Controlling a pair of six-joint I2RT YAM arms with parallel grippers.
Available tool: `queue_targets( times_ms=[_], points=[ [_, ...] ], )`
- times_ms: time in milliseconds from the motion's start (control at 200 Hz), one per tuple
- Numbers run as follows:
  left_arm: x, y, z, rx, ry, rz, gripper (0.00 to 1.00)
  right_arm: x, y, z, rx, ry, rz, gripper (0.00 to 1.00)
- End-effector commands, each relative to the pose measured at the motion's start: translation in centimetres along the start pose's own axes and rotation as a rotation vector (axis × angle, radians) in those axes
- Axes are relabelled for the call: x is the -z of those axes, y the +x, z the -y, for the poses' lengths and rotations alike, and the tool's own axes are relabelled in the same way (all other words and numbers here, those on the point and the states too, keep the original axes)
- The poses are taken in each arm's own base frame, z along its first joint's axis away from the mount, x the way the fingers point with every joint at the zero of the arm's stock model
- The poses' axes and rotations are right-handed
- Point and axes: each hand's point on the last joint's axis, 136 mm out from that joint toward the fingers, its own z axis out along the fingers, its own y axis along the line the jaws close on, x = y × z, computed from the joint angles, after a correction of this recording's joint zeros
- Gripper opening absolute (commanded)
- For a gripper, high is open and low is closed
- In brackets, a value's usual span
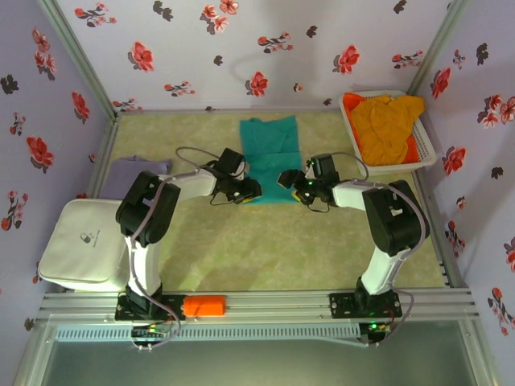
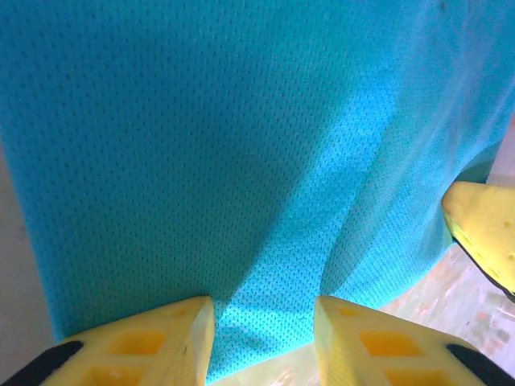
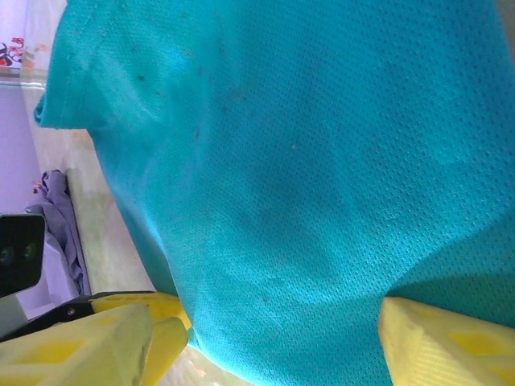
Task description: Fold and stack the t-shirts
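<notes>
T-shirts lie in three places on your table (image 1: 265, 249). The teal t-shirt (image 1: 269, 149) is spread as a long strip at the middle of the far side, its near hem at both grippers. The orange-yellow t-shirts (image 1: 386, 125) are heaped in the white basket (image 1: 426, 157) at the far right corner. The lavender t-shirt (image 1: 137, 170) is bunched at the left edge, well apart from the teal one.

Expect the teal cloth to behave as a light, limp mesh knit. It will sag, crease and trail wherever you don't support it, and a one-sided lift would likely skew the fold. Nothing about it is fragile. The risk is slipping off a thin single layer, or dragging the layer beneath along with it.

Take hold at the near hem, one corner per arm, and bite deep enough to catch every layer of the strip.

Your left gripper (image 2: 264, 314) has its jaws partly spread astride that hem, a soft ridge of cloth rising between them, not visibly clamped. Your right gripper (image 3: 282, 318) stands with its jaws wide apart over the hem's other end, pinching nothing.
</notes>
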Motion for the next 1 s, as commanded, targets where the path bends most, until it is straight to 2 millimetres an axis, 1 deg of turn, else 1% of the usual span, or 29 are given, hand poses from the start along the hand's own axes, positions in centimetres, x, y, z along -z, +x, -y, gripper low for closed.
queue_targets(
  times_ms=[0, 90, 180, 330, 400, 510, 605, 655, 740, 840, 915, 995],
  points=[
    [-0.5, 3.5, -3.7, 0.044, -0.095, -0.083, 0.38, 0.2, 3.8, 6.0, -0.115, 0.191, -0.078, 0.75],
    [0.3, 4.6, -3.5, 0.043, -0.092, -0.086, 0.37, 1.1, 4.9, 6.0, -0.116, 0.206, -0.091, 0.75],
    [0.9, 5.8, -3.2, 0.043, -0.087, -0.087, 0.37, 1.7, 6.5, 6.1, -0.100, 0.224, -0.123, 0.75],
    [1.0, 8.3, -2.7, 0.049, -0.071, -0.093, 0.37, 2.7, 8.9, 7.0, -0.068, 0.262, -0.141, 0.75],
    [1.0, 9.7, -2.9, 0.057, -0.073, -0.104, 0.37, 3.4, 10.1, 7.5, -0.056, 0.282, -0.144, 0.75],
    [1.6, 11.0, -3.0, 0.072, -0.071, -0.106, 0.37, 4.5, 11.3, 7.2, -0.040, 0.273, -0.134, 0.76],
    [2.8, 11.4, -2.6, 0.073, -0.064, -0.101, 0.38, 5.5, 11.4, 6.5, -0.022, 0.265, -0.122, 0.76],
    [3.7, 11.4, -2.0, 0.065, -0.057, -0.097, 0.40, 6.1, 11.1, 5.8, -0.002, 0.257, -0.106, 0.76],
    [5.5, 11.1, -0.5, 0.036, -0.032, -0.080, 0.45, 7.2, 10.4, 4.3, 0.038, 0.251, -0.084, 0.77],
    [6.9, 11.1, 0.8, -0.016, -0.005, -0.094, 0.50, 8.5, 9.8, 3.1, 0.069, 0.246, -0.062, 0.77],
    [7.5, 11.5, 0.6, -0.035, -0.023, -0.106, 0.51, 9.4, 9.7, 3.0, 0.083, 0.260, -0.049, 0.77],
    [7.6, 11.9, -1.0, -0.030, -0.072, -0.122, 0.53, 10.4, 9.7, 3.5, 0.106, 0.303, -0.045, 0.76]
  ],
)
